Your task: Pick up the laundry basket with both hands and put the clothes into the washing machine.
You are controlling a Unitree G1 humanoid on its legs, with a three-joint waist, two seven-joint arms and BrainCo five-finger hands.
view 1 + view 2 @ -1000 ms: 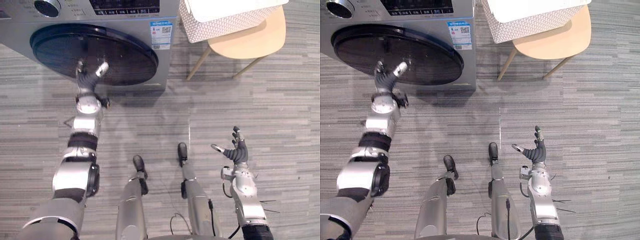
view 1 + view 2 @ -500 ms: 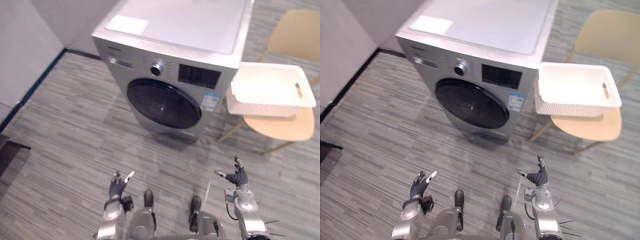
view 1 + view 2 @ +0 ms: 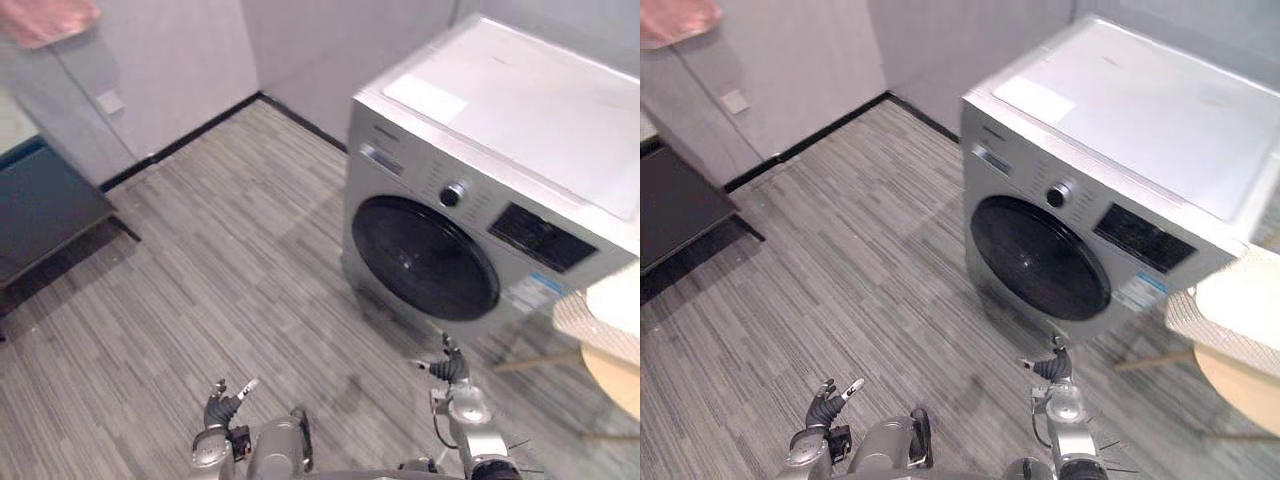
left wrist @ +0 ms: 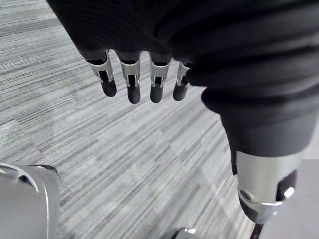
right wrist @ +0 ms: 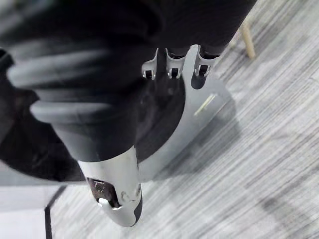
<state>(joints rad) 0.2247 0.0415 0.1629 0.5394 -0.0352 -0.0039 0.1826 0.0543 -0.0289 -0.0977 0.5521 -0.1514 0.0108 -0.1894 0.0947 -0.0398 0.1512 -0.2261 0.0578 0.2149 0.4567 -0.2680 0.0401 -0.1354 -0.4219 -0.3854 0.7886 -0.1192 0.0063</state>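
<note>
Here, the left hand (image 3: 222,408) and right hand (image 3: 450,370) hang empty, fingers loosely spread, short of the silver front-loading washing machine (image 3: 480,150), its dark round door (image 3: 425,258) seemingly shut. The white perforated laundry basket (image 3: 585,322) rests on a pale wooden chair (image 3: 615,385) beside it.

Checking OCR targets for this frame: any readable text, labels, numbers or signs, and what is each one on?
Nothing here is legible enough to quote.
Blue-and-white sticker on the front of the washing machine: print too small to read.
Dark control panel beside the knob: markings blurred.
White sheet on the machine's top: no print can be made out.
</note>
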